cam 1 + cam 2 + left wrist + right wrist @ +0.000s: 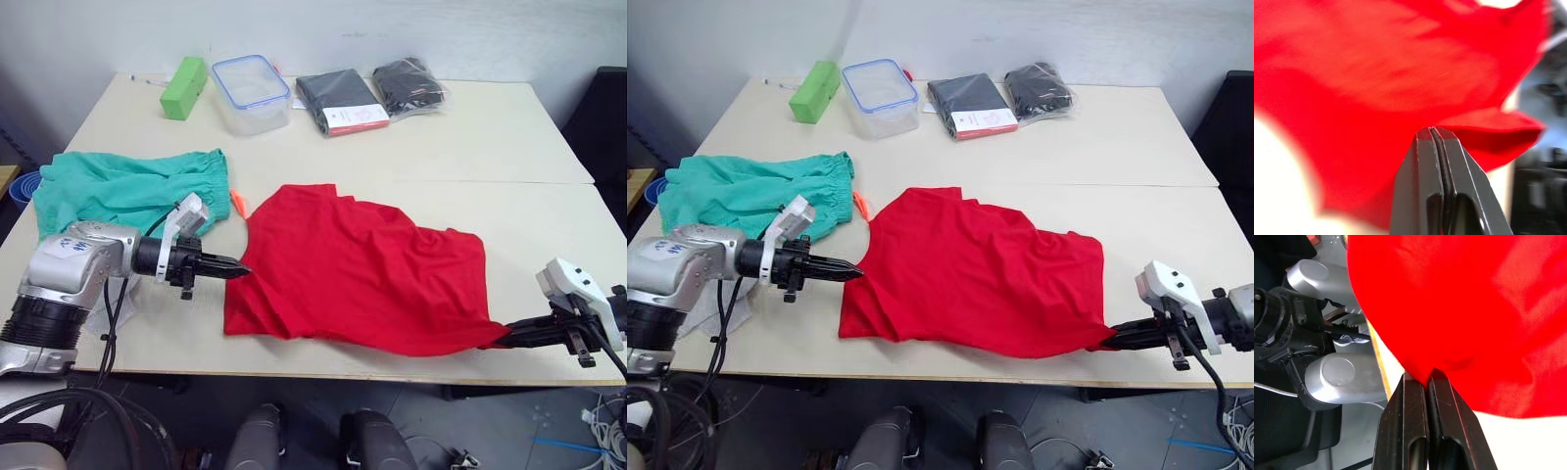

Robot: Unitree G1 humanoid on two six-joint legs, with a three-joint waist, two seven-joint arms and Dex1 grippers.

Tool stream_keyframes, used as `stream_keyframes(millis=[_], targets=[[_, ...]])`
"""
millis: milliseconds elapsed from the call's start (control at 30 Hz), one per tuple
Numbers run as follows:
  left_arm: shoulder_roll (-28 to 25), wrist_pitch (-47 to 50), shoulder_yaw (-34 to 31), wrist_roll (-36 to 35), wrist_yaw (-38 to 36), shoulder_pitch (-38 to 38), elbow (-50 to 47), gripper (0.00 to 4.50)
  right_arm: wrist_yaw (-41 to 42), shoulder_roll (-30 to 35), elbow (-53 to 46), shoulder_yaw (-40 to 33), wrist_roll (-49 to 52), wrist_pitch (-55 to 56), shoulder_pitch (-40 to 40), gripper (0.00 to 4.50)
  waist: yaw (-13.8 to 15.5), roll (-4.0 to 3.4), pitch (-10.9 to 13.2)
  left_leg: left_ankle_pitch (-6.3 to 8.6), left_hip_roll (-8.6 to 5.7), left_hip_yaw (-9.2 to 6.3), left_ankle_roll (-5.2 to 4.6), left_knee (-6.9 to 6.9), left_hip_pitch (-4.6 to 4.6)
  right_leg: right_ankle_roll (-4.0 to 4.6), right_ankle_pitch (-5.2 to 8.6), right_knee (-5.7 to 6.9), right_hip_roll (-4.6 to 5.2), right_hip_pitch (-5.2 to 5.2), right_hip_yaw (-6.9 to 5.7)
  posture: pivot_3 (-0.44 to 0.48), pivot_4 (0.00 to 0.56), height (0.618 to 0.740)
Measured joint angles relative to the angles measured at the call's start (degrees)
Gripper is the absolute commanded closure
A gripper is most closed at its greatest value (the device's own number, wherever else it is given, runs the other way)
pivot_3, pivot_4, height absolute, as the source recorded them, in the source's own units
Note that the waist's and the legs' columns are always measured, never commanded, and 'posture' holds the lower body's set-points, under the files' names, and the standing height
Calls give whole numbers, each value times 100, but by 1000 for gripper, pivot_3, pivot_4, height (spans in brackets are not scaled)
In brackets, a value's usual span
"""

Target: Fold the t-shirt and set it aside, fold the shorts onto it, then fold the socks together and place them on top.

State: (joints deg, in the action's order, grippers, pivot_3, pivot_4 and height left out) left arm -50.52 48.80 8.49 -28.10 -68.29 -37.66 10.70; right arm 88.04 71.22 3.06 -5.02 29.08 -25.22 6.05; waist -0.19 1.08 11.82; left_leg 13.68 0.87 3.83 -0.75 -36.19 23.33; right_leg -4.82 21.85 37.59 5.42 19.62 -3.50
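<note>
Red cloth makes up the largest item: one t-shirt [362, 269], lying rumpled across the near middle of the bench [509, 127], with one side close to the bench's front edge. It is gripped at one point. The left pincer [238, 271] is closed at the garment's left edge; in the left wrist view the fingers [1436, 161] are pressed flat together with the red cloth directly ahead, but no fabric is judged to be held, as no cloth between the pads can be made out. The right pincer [1109, 338] is closed on the near right corner, where cloth is seen entering between the fingers [1418, 396]. The step in hand is judged to be the first fold of the t-shirt. For a clean fold, both corners should be lifted together, kept level and taut, then carried across and laid so that the edges meet; slack between the pincers would leave creases. One pair of shorts [127, 186] lies at the far left, just beside the t-shirt. Two black packaged garments [372, 96], one clear container [252, 93] and one green block [183, 86] are counted at the far edge.
</note>
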Motion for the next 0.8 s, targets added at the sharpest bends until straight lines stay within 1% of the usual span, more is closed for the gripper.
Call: stream_keyframes(millis=[167, 400, 500, 633, 700, 800], targets=[[334, -20, -11, 209, 298, -3, 152, 4500, 0, -186, 417, 388, -141, -120, 408, 4490, 4, 0, 0, -2, 0, -1, 4, -2, 1, 0, 0, 0, 1, -2, -1, 0, 150, 740], [694, 292, -131, 192, 559, -37, 203, 4500, -2, -469, 755, 729, -271, -354, 946, 4490, -2, 0, 0, -6, 0, -1, 12, -3, -1, -1, 0, 7, 0, 1, -1, 0, 150, 740], [739, 478, -195, 161, 632, -37, 257, 4500, -3, -474, 774, 755, -372, -329, 984, 4490, -1, 0, 0, -7, 0, 0, 12, -3, 0, -1, 0, 6, 1, 1, -2, 0, 150, 740], [731, 492, -216, 186, 643, -34, 324, 4500, 3, -474, 863, 755, -536, -147, 987, 4490, 4, 0, 0, -7, 0, -1, 13, -3, 0, -1, 0, 6, 1, 0, -3, 0, 150, 740], [703, 473, -215, 229, 623, -32, 341, 4500, 31, -466, 929, 805, -666, 40, 1067, 4490, -6, 0, 0, -7, -1, 1, 13, -3, 0, -1, 0, 6, 0, 1, -1, 0, 150, 740], [648, 403, -213, 282, 569, -31, 359, 4500, 89, -289, 1006, 1024, -888, 542, 1181, 4490, -3, 0, 0, -7, 0, 2, 16, -2, -1, -1, 0, 7, 0, 3, -2, 0, 150, 740]])
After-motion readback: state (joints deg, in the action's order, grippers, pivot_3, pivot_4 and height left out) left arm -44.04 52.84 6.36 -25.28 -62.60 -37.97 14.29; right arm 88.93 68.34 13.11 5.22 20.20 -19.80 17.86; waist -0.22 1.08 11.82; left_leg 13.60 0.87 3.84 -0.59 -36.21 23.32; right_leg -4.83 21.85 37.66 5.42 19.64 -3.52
